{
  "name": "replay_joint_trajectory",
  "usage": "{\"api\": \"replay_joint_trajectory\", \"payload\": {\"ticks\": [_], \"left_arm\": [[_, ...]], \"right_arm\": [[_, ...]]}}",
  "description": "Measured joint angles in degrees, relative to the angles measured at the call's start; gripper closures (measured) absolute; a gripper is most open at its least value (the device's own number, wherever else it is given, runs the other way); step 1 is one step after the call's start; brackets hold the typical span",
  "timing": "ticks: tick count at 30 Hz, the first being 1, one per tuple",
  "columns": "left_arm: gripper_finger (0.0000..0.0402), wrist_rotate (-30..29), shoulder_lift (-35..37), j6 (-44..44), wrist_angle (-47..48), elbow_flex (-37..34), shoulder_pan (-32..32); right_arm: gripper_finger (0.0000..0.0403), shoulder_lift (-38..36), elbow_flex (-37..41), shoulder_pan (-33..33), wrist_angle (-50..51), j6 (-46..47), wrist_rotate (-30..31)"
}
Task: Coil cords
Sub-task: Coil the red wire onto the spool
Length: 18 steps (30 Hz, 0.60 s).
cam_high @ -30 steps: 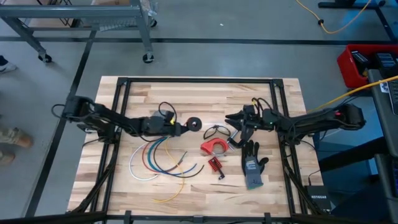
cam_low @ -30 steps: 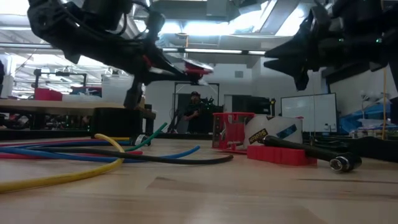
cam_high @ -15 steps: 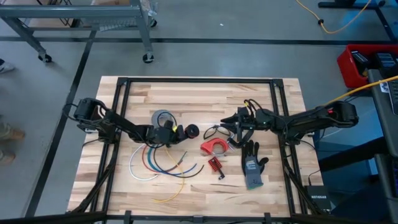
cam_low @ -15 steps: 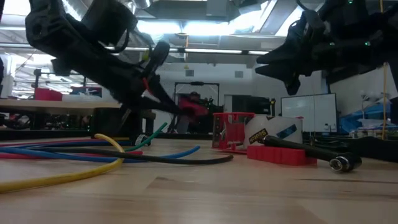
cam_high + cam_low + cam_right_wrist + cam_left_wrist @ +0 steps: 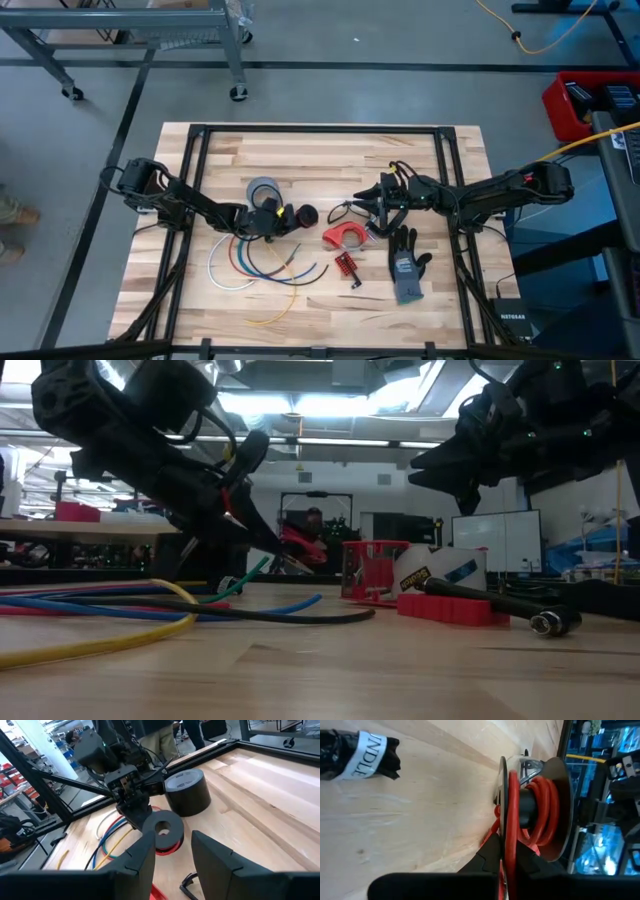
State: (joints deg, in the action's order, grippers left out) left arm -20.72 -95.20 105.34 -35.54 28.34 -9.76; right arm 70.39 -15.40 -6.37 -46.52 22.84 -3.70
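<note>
- The red cord (image 5: 540, 810) is wound in several turns around the hub of a black spool (image 5: 307, 213) — the left wrist view shows the coils packed between the spool's two dark flanges.
- The spool sits near the middle of the table (image 5: 330, 150), just in front of the grey tape roll (image 5: 262, 189); in the right wrist view its flat black face with a centre hole is turned toward that camera, with red showing below the rim.
- The loose cords (image 5: 262, 262) — white, blue, red, green and yellow — lie in nested open curves on the wood toward the table's front left, their ends fanning out to the right; the yellow one runs on toward the front edge.
- The left gripper (image 5: 283, 217) reaches in low from the table's left side, the arm sloping down steeply over the wood, and its fingers are clamped on the spool's flange, as the left wrist view shows.
- The right gripper (image 5: 378, 197) hangs above the table just right of the spool, by a pair of safety glasses (image 5: 347, 210), its two fingers spread apart with nothing between them.
- A red tape dispenser (image 5: 345, 236) and a grey glove (image 5: 406, 265) lie beside the right arm.
</note>
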Motion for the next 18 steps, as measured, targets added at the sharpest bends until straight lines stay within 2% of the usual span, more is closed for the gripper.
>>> {"api": "replay_joint_trajectory", "payload": {"ticks": [6, 18], "left_arm": [[0.0387, 0.4, -0.1, -2.7, -0.5, -0.2, 0.0], [0.0342, 1.8, 0.0, 0.1, -1.3, -0.2, 0.0]], "right_arm": [[0.0272, 0.0, 0.0, 0.0, 0.1, -0.3, 0.0], [0.0272, 0.0, 0.0, 0.0, 0.1, -0.5, 0.0]]}}
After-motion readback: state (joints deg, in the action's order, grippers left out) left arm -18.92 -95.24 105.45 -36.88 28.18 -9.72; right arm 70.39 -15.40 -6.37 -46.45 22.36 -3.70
